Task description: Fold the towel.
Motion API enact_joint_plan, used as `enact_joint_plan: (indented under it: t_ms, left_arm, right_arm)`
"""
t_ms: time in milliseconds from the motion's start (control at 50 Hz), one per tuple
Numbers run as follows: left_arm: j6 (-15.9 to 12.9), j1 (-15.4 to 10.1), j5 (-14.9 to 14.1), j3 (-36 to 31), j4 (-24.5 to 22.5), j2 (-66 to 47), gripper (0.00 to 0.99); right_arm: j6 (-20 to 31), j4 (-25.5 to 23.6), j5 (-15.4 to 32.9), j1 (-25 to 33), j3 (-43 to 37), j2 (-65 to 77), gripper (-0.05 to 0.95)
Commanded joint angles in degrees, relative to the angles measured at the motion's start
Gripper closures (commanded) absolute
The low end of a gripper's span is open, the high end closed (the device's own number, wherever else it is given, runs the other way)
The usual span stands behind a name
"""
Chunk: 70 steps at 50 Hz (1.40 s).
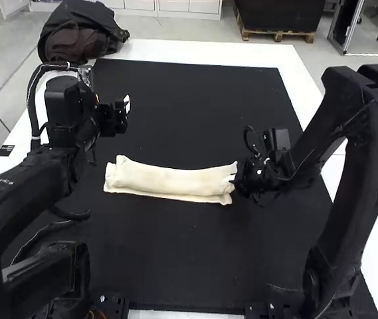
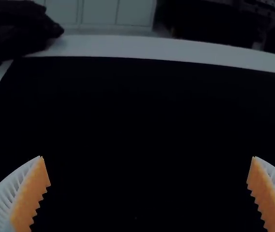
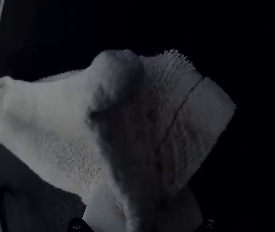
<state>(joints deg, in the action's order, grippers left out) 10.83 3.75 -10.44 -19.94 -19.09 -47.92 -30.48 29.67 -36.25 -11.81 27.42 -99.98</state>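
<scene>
In the high view, a cream towel (image 1: 169, 181) lies as a long, narrow folded strip across the middle of the black mat. My left gripper (image 1: 123, 111) is over the mat beyond the towel's left end, apart from it. The left wrist view shows that gripper (image 2: 148, 193) open, nothing between its orange pads. At the towel's right end is my right gripper (image 1: 234, 179). In the right wrist view the same gripper (image 3: 144, 208) is shut on that end of the towel (image 3: 55, 121), whose layers bulge up and partly cover the fingers.
The black mat (image 1: 195, 100) covers most of the white table (image 1: 195, 52). A dark bag (image 1: 82, 33) sits at the table's far left corner. The right arm rises along the mat's right side, and the left arm spans its left side.
</scene>
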Motion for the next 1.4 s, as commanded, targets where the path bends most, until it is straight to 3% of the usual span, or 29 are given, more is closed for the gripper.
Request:
enact_joint_plan:
  t_ms: [0, 280, 660, 1180, 1380]
  left_arm:
    - [0.4, -0.1, 0.6, 0.4, -0.5, 1.6, 0.039]
    - [0.4, -0.1, 0.6, 0.4, -0.8, 1.6, 0.039]
    - [0.4, -0.1, 0.7, 0.4, -0.9, 1.9, 0.039]
    - [0.2, -0.1, 2.7, 1.9, -2.0, 4.2, 0.039]
    - [0.2, -0.1, 2.8, 2.0, -2.1, 4.4, 0.039]
  right_arm:
    - [3.6, -1.5, -0.6, 4.8, 0.4, 2.2, 0.91]
    - [15.9, -12.7, 0.1, 18.2, 4.1, 6.3, 0.91]
    - [26.0, -18.8, 2.0, 31.9, 7.5, 8.0, 0.91]
    - [29.3, -22.1, 5.8, 32.8, 8.2, 9.8, 0.91]
    - [25.7, -24.8, 5.4, 27.1, 8.3, 16.3, 0.91]
